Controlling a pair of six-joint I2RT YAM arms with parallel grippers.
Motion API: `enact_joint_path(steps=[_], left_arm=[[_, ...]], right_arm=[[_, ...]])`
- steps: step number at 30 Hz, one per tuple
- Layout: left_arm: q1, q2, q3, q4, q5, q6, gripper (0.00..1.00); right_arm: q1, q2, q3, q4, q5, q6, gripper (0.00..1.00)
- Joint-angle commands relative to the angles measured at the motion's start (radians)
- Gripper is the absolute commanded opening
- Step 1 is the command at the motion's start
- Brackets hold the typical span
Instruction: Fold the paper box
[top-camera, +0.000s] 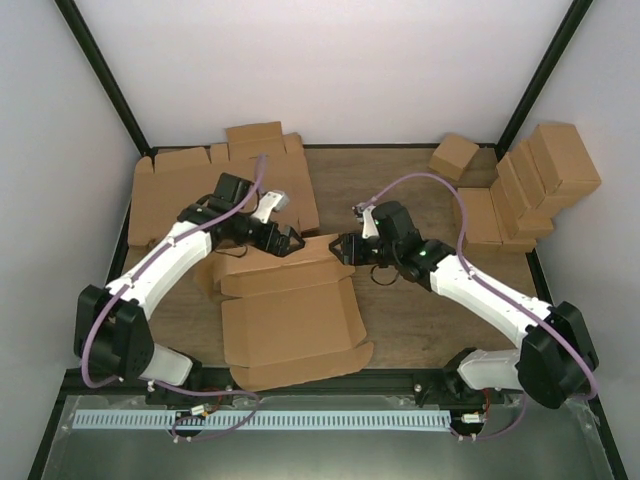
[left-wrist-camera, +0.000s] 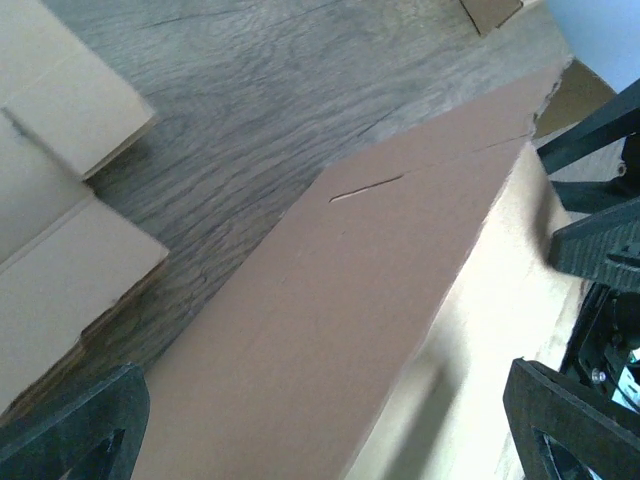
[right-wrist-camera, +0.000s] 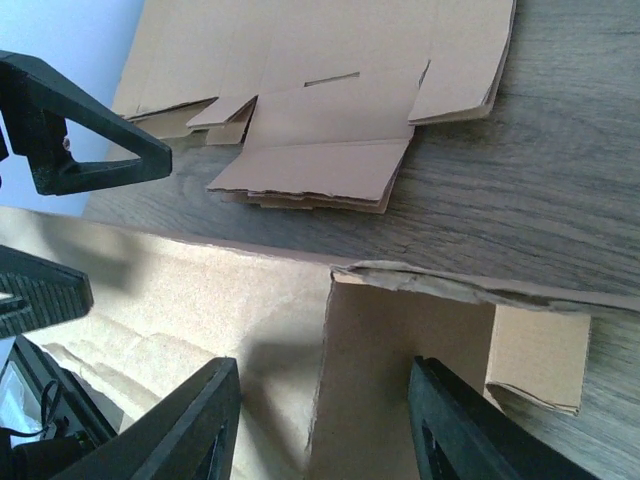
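1. The box (top-camera: 290, 315) lay mid-table, mostly flat, its far panel seemingly lifted.
2. The left gripper (top-camera: 291, 241) gaped wide and the right gripper (top-camera: 342, 248) half-open, astride that far edge, gripping nothing.
3. Probably light, stiff across panels, bending at creases, easily torn; best held by flap edges.
4. Counted: one box, two grippers, one pile of blanks (top-camera: 195, 190), several finished boxes (top-camera: 530, 185), number unclear.

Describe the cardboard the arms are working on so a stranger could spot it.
On the wooden table, look at the middle, toward the near edge. The paper box is the single large creased blank there, its far flap tilted up, unlike the flat pile back left and the small closed boxes back right.
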Motion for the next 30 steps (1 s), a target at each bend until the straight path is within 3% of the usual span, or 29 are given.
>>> enact_joint_path(steps=[1, 8, 16, 30], left_arm=[[-0.055, 0.049, 0.075, -0.016, -0.009, 0.113, 1.00], [-0.136, -0.009, 0.013, -0.018, -0.108, 0.318, 1.00], [-0.150, 0.023, 0.067, -0.070, -0.278, 0.364, 0.99], [-0.156, -0.021, 0.029, -0.031, -0.135, 0.362, 0.94]], right_arm=[[-0.004, 0.027, 0.010, 0.032, -0.019, -0.013, 0.48], [-0.006, 0.043, 0.002, 0.061, -0.026, -0.028, 0.44], [-0.007, 0.071, 0.009, 0.066, -0.035, -0.057, 0.44], [-0.009, 0.135, 0.054, 0.104, -0.057, -0.108, 0.45]])
